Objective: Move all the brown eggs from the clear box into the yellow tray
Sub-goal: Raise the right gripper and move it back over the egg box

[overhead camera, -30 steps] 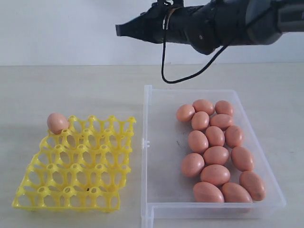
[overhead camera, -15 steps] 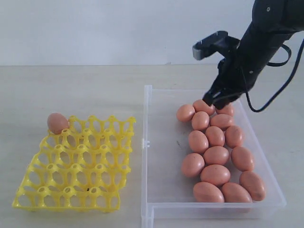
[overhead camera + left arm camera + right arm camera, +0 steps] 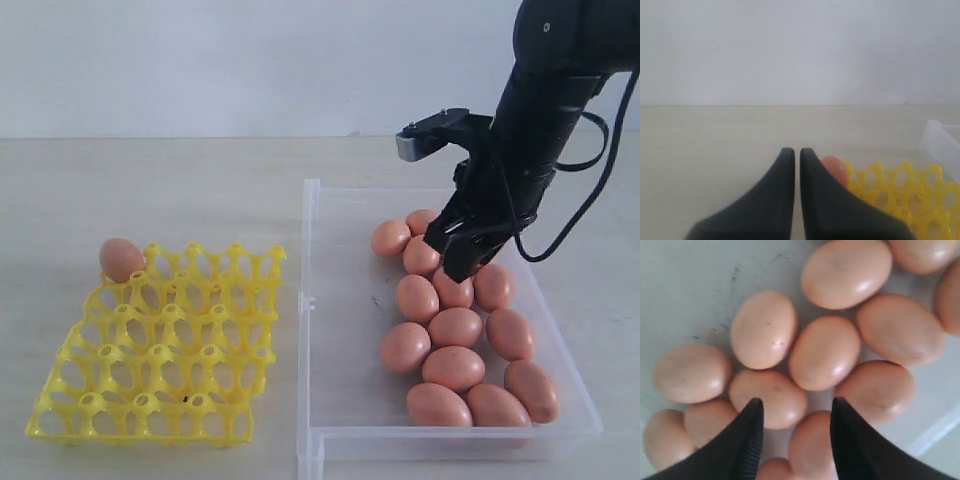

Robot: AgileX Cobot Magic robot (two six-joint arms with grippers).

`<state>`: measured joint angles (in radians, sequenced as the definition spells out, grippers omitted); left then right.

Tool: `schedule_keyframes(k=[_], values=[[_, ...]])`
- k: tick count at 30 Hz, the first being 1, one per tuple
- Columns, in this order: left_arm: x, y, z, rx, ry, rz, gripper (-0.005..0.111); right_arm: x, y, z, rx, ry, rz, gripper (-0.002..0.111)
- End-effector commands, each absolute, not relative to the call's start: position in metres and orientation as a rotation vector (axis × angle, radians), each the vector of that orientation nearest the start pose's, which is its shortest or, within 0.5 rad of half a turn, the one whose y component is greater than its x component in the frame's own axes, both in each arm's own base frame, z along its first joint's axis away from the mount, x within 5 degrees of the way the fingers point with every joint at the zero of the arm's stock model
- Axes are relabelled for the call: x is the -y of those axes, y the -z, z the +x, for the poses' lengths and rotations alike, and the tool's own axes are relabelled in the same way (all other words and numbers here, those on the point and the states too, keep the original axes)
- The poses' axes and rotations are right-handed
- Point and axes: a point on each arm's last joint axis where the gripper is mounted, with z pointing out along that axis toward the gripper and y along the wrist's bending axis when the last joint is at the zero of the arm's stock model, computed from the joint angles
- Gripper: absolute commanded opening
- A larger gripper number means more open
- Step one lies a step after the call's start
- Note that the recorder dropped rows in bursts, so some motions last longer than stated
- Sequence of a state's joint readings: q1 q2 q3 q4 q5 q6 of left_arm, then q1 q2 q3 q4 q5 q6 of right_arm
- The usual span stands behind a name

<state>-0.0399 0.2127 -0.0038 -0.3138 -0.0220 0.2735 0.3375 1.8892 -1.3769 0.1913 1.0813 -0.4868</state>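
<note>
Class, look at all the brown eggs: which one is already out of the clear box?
The lone egg sitting at the back left corner of the yellow tray. The other eggs all lie clustered together inside the clear box.

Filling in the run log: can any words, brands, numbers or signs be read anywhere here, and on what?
None readable: no text shows on the brown eggs, the clear box, the yellow tray or the right gripper. The dark scuffs on the box floor are marks, not characters.

I see orange-brown eggs (image 3: 455, 327), a bright yellow tray (image 3: 140, 433) of grid cells, and a clear box (image 3: 345, 350) with dark floor scuffs.
</note>
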Motion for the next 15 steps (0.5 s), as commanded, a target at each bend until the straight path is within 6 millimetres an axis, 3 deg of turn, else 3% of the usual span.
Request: schedule_keyframes(k=[1, 9, 13, 15], values=[[0.002, -0.202, 0.074, -1.669, 0.056, -0.004, 0.004, -0.157, -0.199, 0.34, -2.871, -0.448, -1.042, 0.037], [0.002, -0.202, 0.074, -1.669, 0.056, -0.004, 0.004, -0.185, -0.174, 0.342, -2.805, -0.242, -1.137, 0.037], [0.002, -0.202, 0.074, -1.669, 0.056, -0.004, 0.004, -0.186, -0.174, 0.346, -2.799, -0.17, -1.05, 0.058], [0.002, -0.202, 0.074, -1.669, 0.056, -0.004, 0.004, -0.186, -0.174, 0.346, -2.802, -0.171, -1.046, 0.059]])
